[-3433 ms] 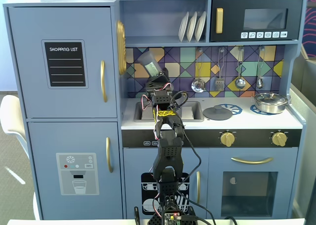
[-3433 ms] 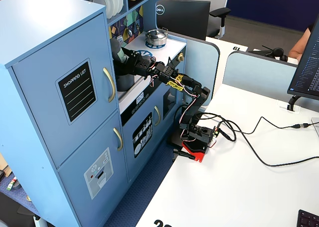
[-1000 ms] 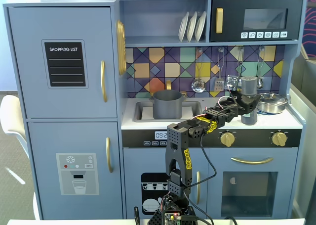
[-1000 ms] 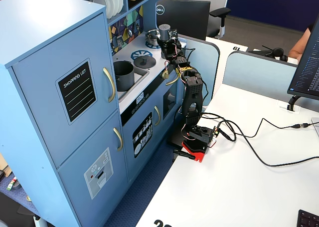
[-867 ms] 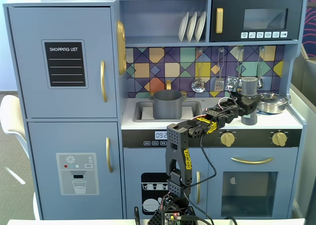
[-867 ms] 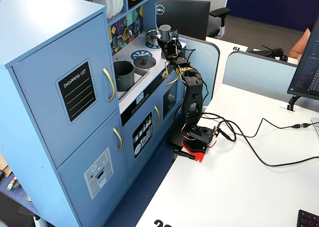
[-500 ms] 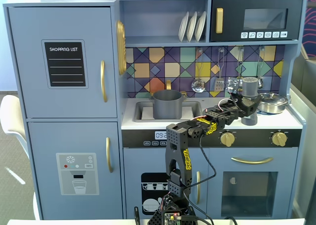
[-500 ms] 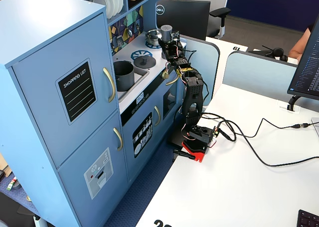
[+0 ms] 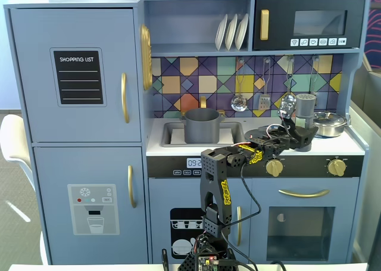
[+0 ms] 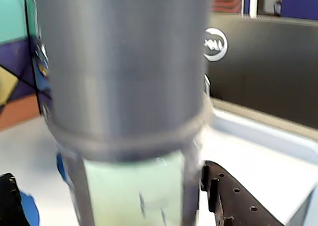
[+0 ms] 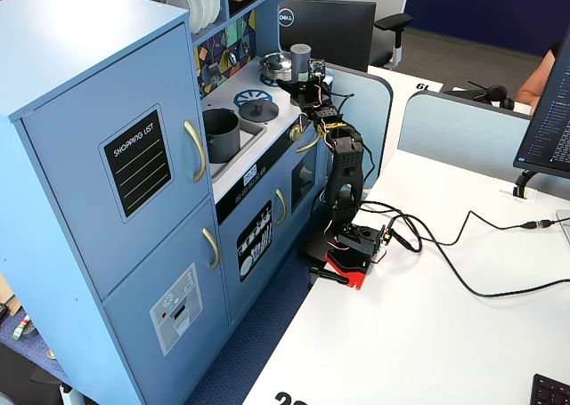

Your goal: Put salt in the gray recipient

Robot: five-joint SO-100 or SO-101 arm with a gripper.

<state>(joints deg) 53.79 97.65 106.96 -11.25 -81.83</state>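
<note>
Wrist view: salt (image 10: 124,87) between gripper (image 10: 114,196) fingers.

matt gray salt (image 10: 124,77) with pale paper label, matt gray recipient (image 9: 201,125), glossy metal pan (image 9: 329,123)

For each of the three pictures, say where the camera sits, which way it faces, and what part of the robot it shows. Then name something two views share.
A fixed view: in front of the toy kitchen, facing it squarely; shows the whole arm reaching to the salt shaker.
Wrist view: on the arm, pressed close to the salt shaker; two dark gripper fingers show at the bottom.
Another fixed view: raised, off to the kitchen's side, looking down along its front and the white desk; whole arm visible.
Shared: both fixed views show the gray pot in the sink.
</note>
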